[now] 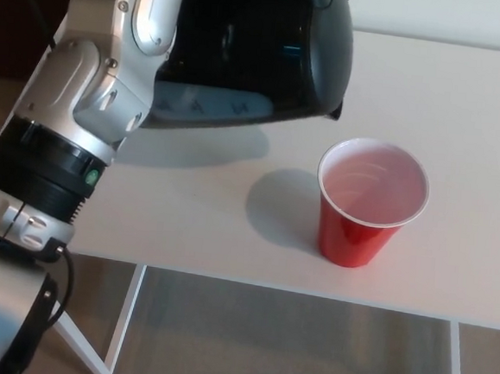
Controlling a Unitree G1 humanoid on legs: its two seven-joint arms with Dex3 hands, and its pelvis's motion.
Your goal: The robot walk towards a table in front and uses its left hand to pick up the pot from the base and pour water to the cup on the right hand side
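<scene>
One view, from the head camera: you see the silver left arm (82, 113) rising from the lower left to the black pot (269, 50), which hangs above the white table (464, 109), its spout near the red cup (370, 205) standing upright at right. You cannot tell whether the left hand is clenched; the pot hides it.

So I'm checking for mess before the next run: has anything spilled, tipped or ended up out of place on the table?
Nothing stands out. The red cup stands upright on the white table, with no puddle or drops visible around it. The black pot is up in the air to the cup's left, and the hand holding it is hidden.
</scene>
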